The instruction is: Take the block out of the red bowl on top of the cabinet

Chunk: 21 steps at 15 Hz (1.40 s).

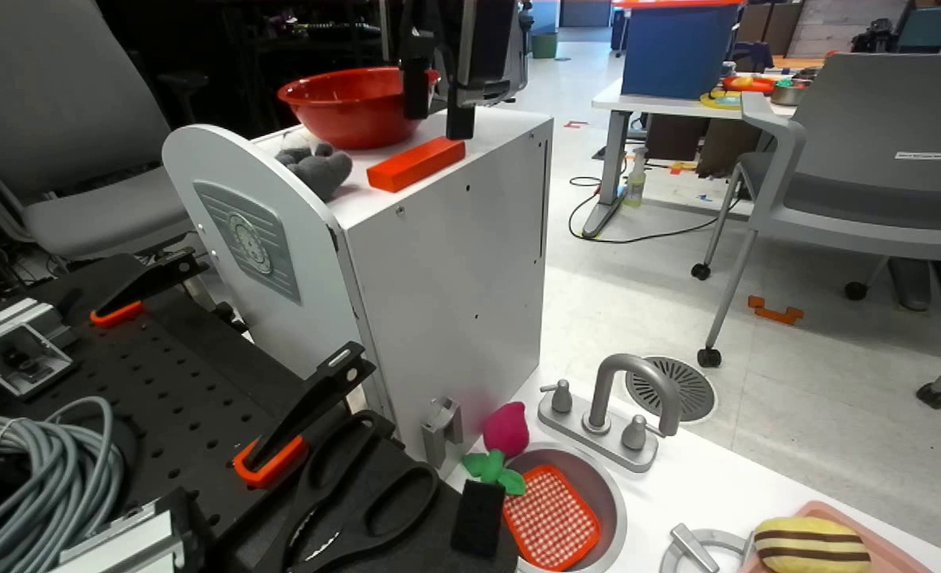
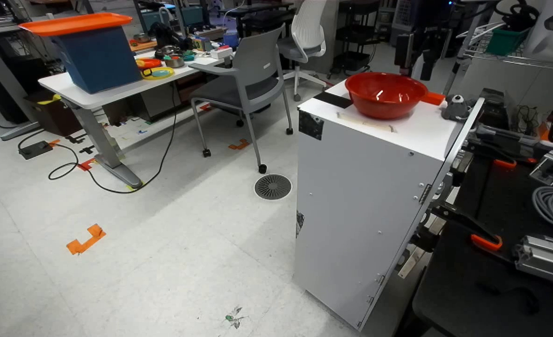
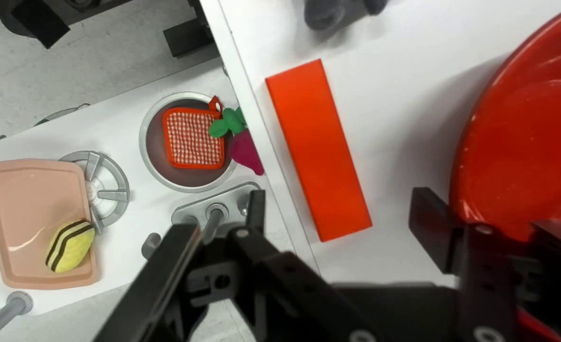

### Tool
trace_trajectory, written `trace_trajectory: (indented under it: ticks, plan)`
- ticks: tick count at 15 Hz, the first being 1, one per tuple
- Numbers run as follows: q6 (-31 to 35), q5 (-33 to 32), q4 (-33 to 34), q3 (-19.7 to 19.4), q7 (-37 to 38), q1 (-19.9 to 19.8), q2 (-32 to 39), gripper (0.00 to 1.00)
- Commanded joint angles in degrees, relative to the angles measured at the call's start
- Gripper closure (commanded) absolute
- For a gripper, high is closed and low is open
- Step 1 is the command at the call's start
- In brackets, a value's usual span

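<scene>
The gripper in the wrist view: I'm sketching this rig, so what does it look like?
The gripper is black, built of angular linkage bars with round, metallic-looking pin heads. Its fingers end in blocky, flat-sided tips. I can read no lettering on it, and the arm beyond is too cut off to describe.

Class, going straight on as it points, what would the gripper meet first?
The gripper would probably meet the block; depth is unclear, so the red bowl might be touched first.

My gripper (image 3: 341,213) is spread; the block (image 3: 318,149) lies along an edge of the cabinet (image 3: 394,95), apart from the red bowl (image 3: 522,152).
</scene>
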Motion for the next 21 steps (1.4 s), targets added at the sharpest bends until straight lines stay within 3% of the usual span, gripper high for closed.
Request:
trace_trajectory:
  ticks: [1,11,21]
  plan:
    - [0.5,-1.2,0.3,0.4,0.8,-0.1,-0.1,0.00]
    - [3.9,-0.4,-2.6,0.3,0.7,-0.5,-2.9,0.00]
    - [11.8,-3.0,-13.1,0.5,6.3,0.2,-13.6,0.00]
